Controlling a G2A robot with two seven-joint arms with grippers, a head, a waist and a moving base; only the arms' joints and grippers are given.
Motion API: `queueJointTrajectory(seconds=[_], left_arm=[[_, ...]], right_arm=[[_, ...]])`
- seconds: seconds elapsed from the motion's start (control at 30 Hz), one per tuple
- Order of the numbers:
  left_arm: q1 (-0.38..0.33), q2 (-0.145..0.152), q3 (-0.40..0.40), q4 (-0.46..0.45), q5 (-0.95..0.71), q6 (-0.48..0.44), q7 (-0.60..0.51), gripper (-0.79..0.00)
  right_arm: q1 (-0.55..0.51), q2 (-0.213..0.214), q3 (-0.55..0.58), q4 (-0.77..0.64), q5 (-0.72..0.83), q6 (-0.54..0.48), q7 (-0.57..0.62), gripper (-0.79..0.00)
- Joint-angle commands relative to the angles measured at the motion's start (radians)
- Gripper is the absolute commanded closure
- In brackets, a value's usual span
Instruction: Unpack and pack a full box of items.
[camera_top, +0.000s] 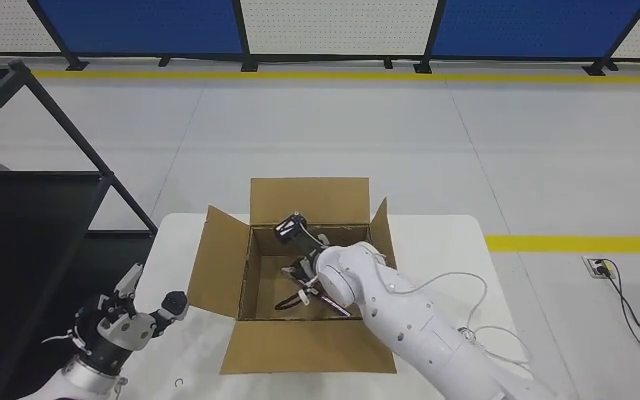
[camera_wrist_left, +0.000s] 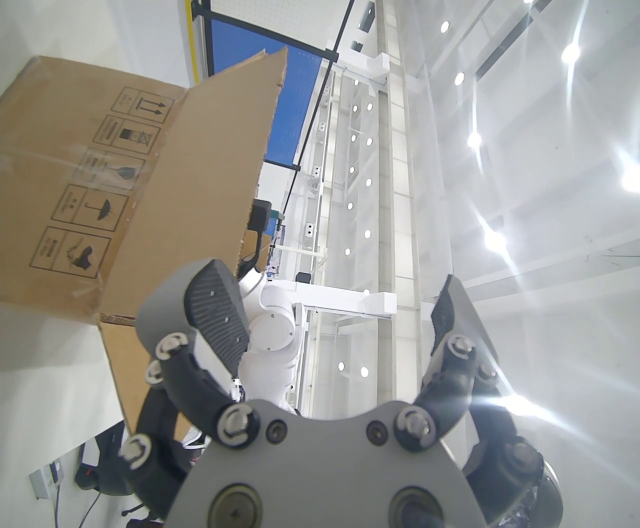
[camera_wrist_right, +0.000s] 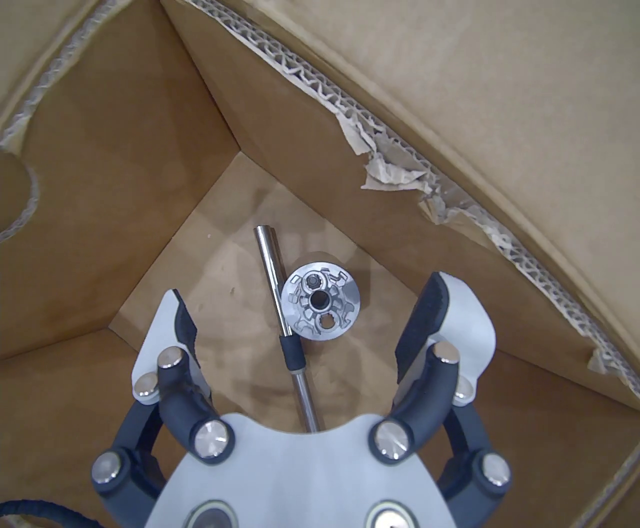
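Unpacking: the right gripper (camera_wrist_right: 307, 292), jaws spread, hangs inside the open brown cardboard box (camera_wrist_right: 125, 150) above a slim chrome rod (camera_wrist_right: 272, 270) and a round grey metal disc (camera_wrist_right: 322, 300) (just beside each other on the box floor). The next move is probably to lower and pinch one.

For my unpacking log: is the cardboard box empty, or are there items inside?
Not empty. A metal rod and a round metal disc lie on the floor of the box, below the open right tool.
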Motion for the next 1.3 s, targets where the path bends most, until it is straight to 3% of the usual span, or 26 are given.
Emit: queueJointTrajectory(seconds=[0.0,0.3,0.63,0.77,0.9,1.07,1.27], left_arm=[[-0.003,0.0,0.003,0.001,0.004,0.003,-0.003,-0.785],[-0.006,0.0,0.007,-0.001,0.014,0.011,-0.006,-0.785],[-0.009,0.001,0.025,-0.021,0.035,0.024,-0.014,-0.785],[-0.021,0.001,0.048,-0.03,0.055,0.035,-0.019,-0.785],[-0.038,0.002,0.082,-0.039,0.084,0.049,-0.026,-0.785],[-0.054,0.001,0.113,-0.048,0.099,0.049,-0.021,-0.785],[-0.044,-0.001,0.086,-0.054,0.058,0.021,-0.008,-0.785]], right_arm=[[-0.052,0.033,0.05,-0.12,-0.047,0.003,0.025,-0.785],[-0.352,0.15,0.292,-0.673,-0.188,-0.124,0.037,-0.785],[-0.651,0.212,0.523,-1.136,-0.239,-0.284,-0.065,-0.785],[-0.798,0.23,0.629,-1.284,-0.3,-0.259,-0.099,-0.785],[-0.955,0.242,0.733,-1.388,-0.33,-0.222,-0.142,-0.785],[-1.119,0.252,0.881,-1.391,-0.295,-0.211,-0.246,-0.785],[-1.129,0.252,0.893,-1.391,-0.288,-0.208,-0.251,-0.785]])
